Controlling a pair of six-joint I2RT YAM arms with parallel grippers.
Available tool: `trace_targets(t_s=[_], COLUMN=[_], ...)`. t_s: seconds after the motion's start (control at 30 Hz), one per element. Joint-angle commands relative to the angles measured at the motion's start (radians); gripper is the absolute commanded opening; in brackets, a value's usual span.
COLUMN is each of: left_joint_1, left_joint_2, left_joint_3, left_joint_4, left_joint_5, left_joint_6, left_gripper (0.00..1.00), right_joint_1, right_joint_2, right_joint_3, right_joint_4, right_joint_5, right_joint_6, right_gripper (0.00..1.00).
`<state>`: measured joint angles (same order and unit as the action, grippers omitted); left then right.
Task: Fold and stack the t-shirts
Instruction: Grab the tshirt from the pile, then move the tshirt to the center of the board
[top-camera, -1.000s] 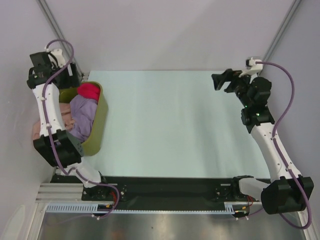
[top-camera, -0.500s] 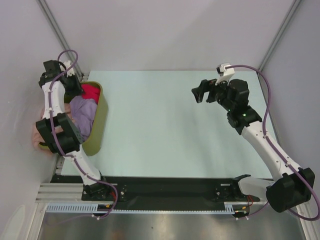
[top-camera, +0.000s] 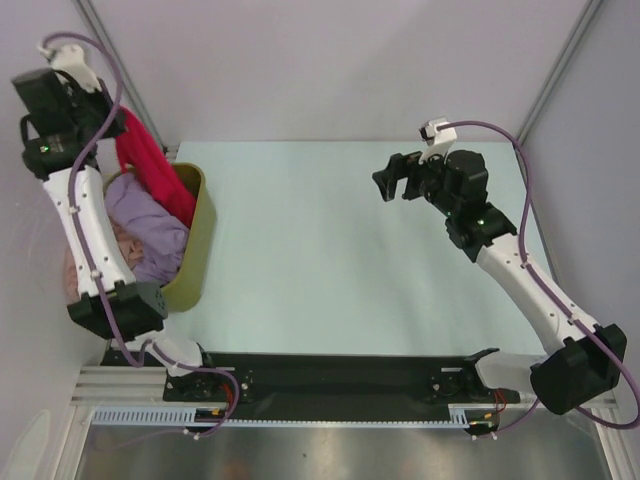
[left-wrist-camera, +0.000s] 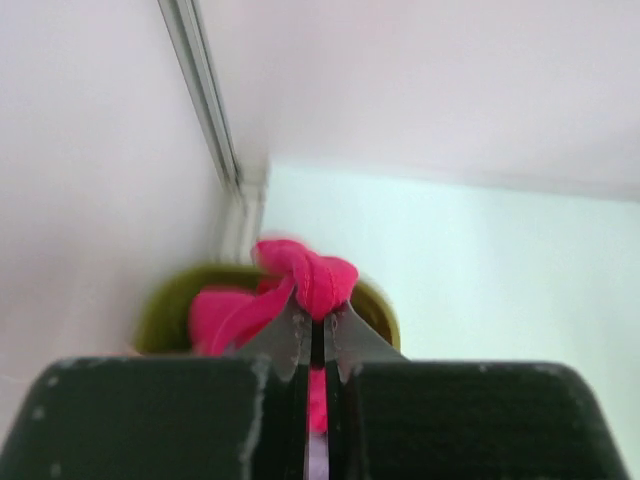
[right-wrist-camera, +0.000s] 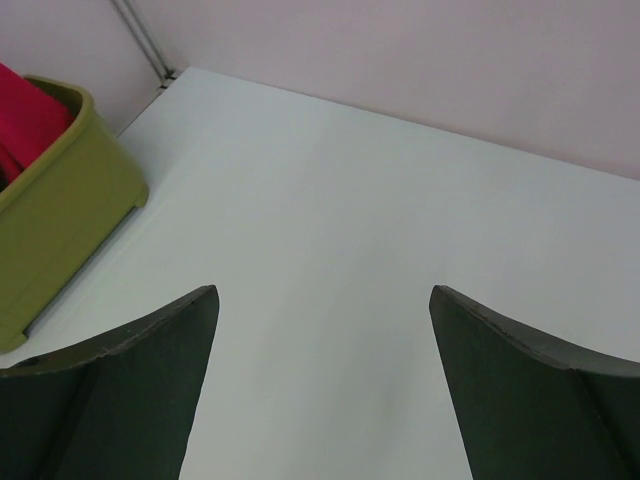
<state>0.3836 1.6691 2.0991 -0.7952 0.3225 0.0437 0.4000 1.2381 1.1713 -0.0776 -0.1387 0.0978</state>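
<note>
My left gripper is shut on a bunch of the bright red t-shirt and holds it raised above the far end of the olive-green tub. The red cloth hangs stretched from the fingers down into the tub. In the left wrist view the red t-shirt is pinched between the closed tips of the left gripper. A lavender t-shirt lies crumpled in the tub, with peach-pink cloth at its left side. My right gripper hovers open over the table's far right part and holds nothing.
The pale table stretches from the tub to the right arm. The right wrist view shows the open right gripper above the bare surface, with the tub and red cloth at its left. Walls and corner posts close in the back.
The left gripper closed on the red t-shirt in the tub and lifted it up and to the left. The right arm swung left over the table.
</note>
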Motion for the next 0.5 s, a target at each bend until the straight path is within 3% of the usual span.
trace_targets(t_s=[0.0, 0.07, 0.1, 0.2, 0.23, 0.33, 0.47], left_joint_1=[0.003, 0.001, -0.002, -0.138, -0.273, -0.545, -0.767], left_joint_2=[-0.1, -0.1, -0.112, -0.134, -0.137, -0.115, -0.072], left_joint_3=[0.31, 0.395, 0.395, 0.378, 0.36, 0.294, 0.147], left_joint_4=[0.044, 0.063, 0.091, 0.107, 0.079, -0.085, -0.13], left_joint_5=[0.042, 0.117, 0.301, 0.516, 0.521, 0.475, 0.417], left_joint_6=[-0.024, -0.083, -0.135, -0.165, -0.097, 0.078, 0.16], left_gripper=[0.0, 0.0, 0.0, 0.0, 0.0, 0.0, 0.0], right_joint_1=[0.04, 0.051, 0.054, 0.053, 0.053, 0.05, -0.013], right_joint_2=[0.027, 0.035, 0.038, 0.037, 0.032, 0.02, -0.009], right_joint_3=[0.073, 0.09, 0.094, 0.097, 0.097, 0.106, 0.125], right_joint_4=[0.016, 0.022, 0.035, 0.055, 0.064, 0.052, -0.052], right_joint_5=[-0.007, -0.015, -0.024, -0.035, -0.03, 0.016, 0.085], right_joint_6=[-0.026, -0.023, -0.012, 0.011, 0.031, 0.06, 0.143], right_gripper=[0.94, 0.94, 0.94, 0.94, 0.95, 0.95, 0.95])
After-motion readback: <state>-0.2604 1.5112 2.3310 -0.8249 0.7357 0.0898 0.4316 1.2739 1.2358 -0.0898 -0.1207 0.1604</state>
